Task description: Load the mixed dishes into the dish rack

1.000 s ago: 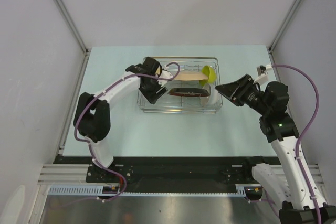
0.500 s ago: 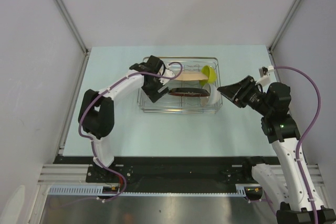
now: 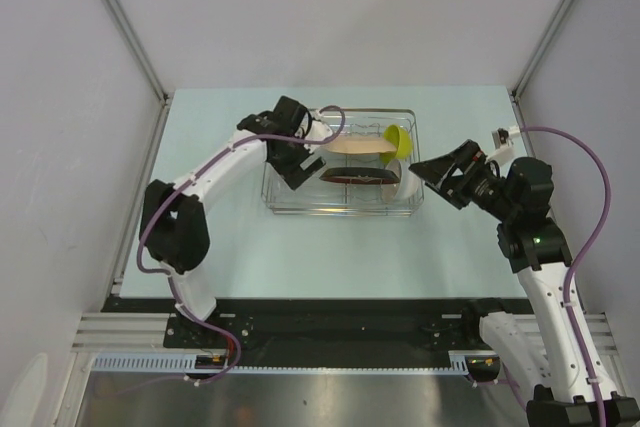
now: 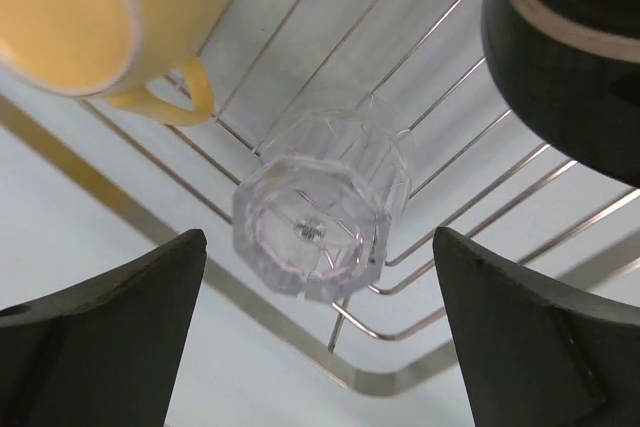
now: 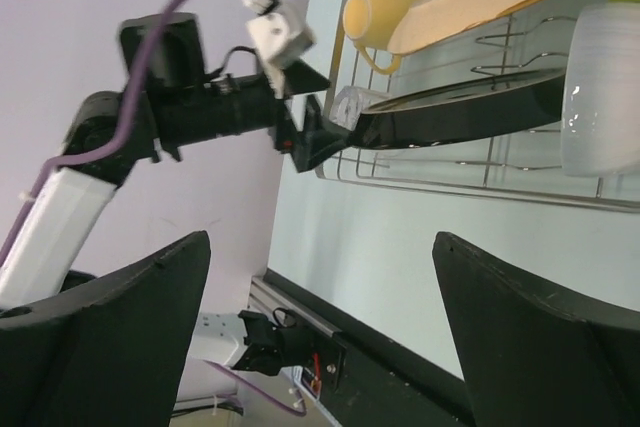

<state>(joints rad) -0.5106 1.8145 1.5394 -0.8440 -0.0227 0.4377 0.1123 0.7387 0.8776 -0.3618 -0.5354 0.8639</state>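
Note:
The dish rack [image 3: 340, 209] sits mid-table. In it stand the tan plate [image 3: 355, 147], the dark-rimmed plate [image 3: 355, 177], the lime-green bowl [image 3: 397, 137] and the white bowl [image 3: 410, 184]. My left gripper [image 3: 293, 175] hangs open over the rack's left end. In the left wrist view the clear glass [image 4: 322, 209] lies on the rack wires just beyond my open left gripper [image 4: 318, 247], touching neither finger. The yellow mug [image 4: 90, 7] rests beside the glass. My right gripper [image 3: 427, 179] is open and empty, just right of the rack near the white bowl [image 5: 600, 87].
White enclosure walls stand close on the left, right and back. The right wrist view shows the left arm [image 5: 190, 112] reaching to the rack's far end. The black mounting rail [image 3: 330, 322] runs along the near edge of the table.
My left gripper has opened to full width and drawn back slightly toward the rack's far-left corner. My right gripper's jaws have spread wide while the arm stayed beside the rack.

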